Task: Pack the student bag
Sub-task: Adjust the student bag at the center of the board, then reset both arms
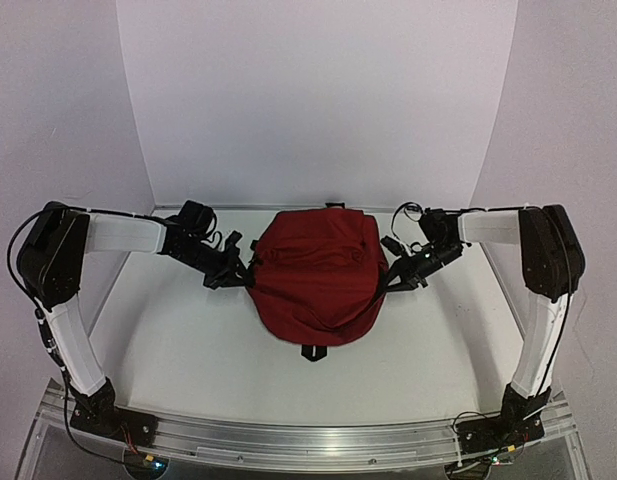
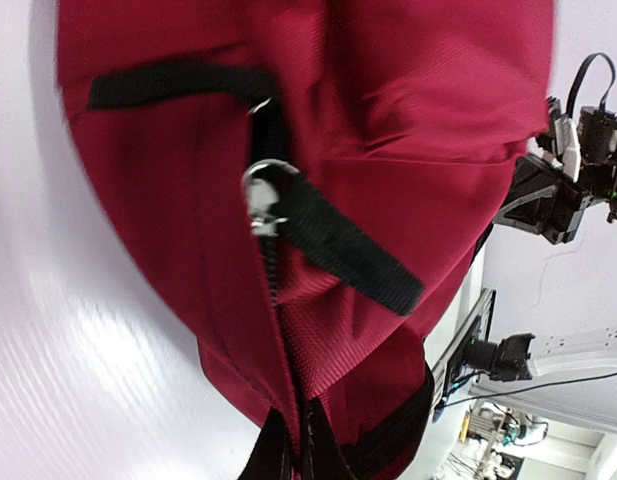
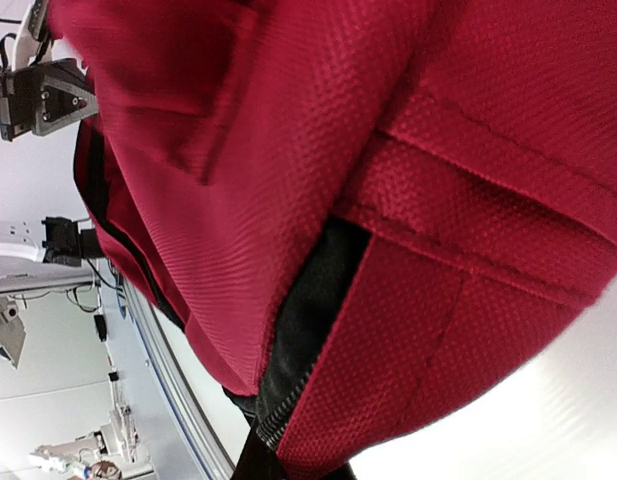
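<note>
Sitting mid-table twd the far wall, the student bag [image 1: 318, 275] lies dark red side up on the white table [image 1: 188, 350]. Left gripper [image 1: 238, 274] meets its left side, right gripper [image 1: 396, 274] its right side. Both closed tight; fingertips hidden in wrist views, so can't tell if fabric is pinched. Left wrist view: metal zip pull [image 2: 260, 200] next to a black strap [image 2: 348, 245].

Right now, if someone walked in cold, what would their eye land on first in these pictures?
The dark red student bag, slumped mid-table and by far the biggest thing in view. Next, the left claw and right claw, shut at its opposite sides, apparently pinching fabric. Up close in the left wrist view, a metal zipper pull shines against the red.
</note>
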Robot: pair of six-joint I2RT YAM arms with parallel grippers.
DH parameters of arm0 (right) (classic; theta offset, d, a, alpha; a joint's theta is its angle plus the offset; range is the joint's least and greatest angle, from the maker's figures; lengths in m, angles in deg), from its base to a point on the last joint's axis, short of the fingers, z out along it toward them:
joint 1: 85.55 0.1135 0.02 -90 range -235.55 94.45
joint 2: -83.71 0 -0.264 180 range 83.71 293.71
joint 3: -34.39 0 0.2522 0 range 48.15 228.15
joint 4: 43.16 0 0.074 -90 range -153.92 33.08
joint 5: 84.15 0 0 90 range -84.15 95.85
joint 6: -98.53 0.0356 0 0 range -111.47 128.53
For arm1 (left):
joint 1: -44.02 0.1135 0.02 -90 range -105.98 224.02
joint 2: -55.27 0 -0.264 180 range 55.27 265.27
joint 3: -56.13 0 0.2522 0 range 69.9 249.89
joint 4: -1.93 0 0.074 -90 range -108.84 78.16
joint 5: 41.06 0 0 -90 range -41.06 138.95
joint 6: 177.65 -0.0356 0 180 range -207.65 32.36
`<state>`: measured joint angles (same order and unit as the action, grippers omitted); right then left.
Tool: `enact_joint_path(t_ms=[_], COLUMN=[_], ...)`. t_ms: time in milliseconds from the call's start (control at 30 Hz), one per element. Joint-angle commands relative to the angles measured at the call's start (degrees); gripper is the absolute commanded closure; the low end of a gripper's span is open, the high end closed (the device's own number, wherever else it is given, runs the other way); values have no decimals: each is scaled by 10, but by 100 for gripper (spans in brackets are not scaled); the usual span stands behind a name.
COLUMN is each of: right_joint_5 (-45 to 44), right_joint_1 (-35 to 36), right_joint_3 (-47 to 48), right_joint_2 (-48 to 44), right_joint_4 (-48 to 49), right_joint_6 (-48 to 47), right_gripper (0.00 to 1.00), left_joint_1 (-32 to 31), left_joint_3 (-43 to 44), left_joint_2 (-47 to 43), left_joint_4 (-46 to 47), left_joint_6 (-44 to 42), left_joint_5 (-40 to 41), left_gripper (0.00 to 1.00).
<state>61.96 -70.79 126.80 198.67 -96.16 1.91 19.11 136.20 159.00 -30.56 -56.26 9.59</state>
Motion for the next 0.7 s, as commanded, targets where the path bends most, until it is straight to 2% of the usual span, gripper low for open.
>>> enact_joint_path(t_ms=[0, 67, 100, 167, 233, 300, 400, 500, 533, 667], right_joint_5=[-94, -117, -125, -140, -151, -167, -198, -254, -275, -328], right_joint_1=[-14, -15, -14, -16, -19, -23, -32, -38, -40, -50], right_joint_3=[-37, -36, -32, -14, 13, 50, 110, 162, 177, 214], right_joint_2=[-33, -37, -38, -39, -42, -46, -56, -80, -92, -146], right_joint_4=[-54, -59, -64, -79, -98, -130, -175, -187, -185, -167], right_joint_6=[-33, -40, -44, -54, -66, -88, -119, -138, -145, -163], right_gripper=[99, 92, 81, 62, 48, 40, 34, 26, 24, 11], left_joint_1=[33, 27, 25, 23, 22, 22, 25, 40, 49, 85], left_joint_3=[-66, -79, -80, -71, -51, -36, 0, 53, 73, 167], left_joint_2=[-57, -73, -78, -82, -88, -108, -137, -159, -165, -172], left_joint_4=[-32, -42, -52, -80, -104, -122, -165, -206, -217, -281], left_joint_6=[2, -3, -6, -11, -16, -14, -14, -7, -4, 1], left_joint_5=[63, 65, 68, 75, 76, 99, 162, 217, 227, 256], left_gripper=[100, 96, 88, 64, 52, 40, 23, 4, 1, 0])
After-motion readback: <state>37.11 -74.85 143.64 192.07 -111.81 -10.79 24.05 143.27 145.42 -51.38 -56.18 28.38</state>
